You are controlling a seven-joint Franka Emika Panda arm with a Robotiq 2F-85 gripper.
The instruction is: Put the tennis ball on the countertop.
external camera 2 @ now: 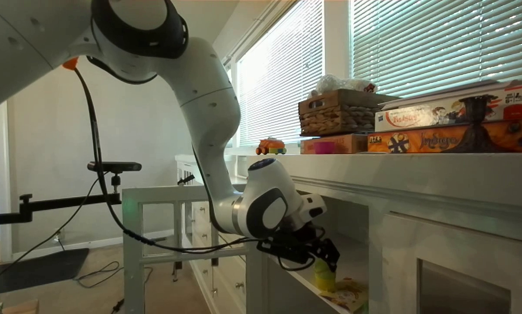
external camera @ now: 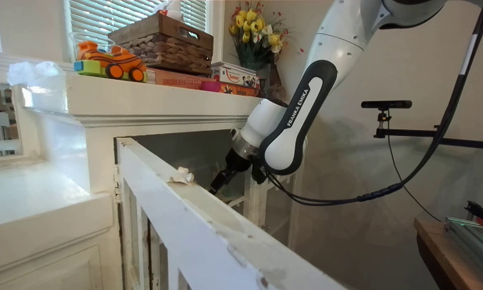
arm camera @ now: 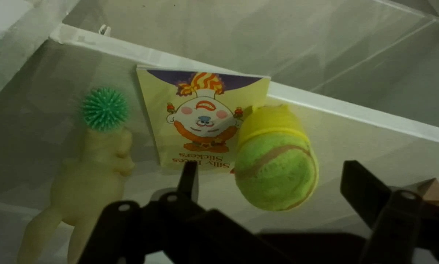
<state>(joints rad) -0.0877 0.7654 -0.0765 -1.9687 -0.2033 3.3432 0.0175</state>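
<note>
Shelf (arm camera: 351, 110) front edge runs diag. in wrist view, just beside yellow cup (arm camera: 274, 121). Cabinet door (external camera: 185, 229) stands open; claw (arm camera: 270, 168) is in the opening, lower than the cabinet top edge. Claw fingers (arm camera: 364, 194) spread wide, nothing gripped, w/ a gap to the tennis ball (arm camera: 278, 179) on both sides. Ball's round, same every way; brownish seam arcs over it. It sits on or in the upright cup's mouth on the shelf, can't tell how deep; cup's long axis approx. vert. Cup hides pt. of sticker bk. (arm camera: 201, 117) Green spiky ball (arm camera: 105, 109) nr. pale toy (arm camera: 91, 179). On cabinet top: basket (external camera 2: 339, 118) w/ crumpled whitish stuff (external camera 2: 344, 84).
</note>
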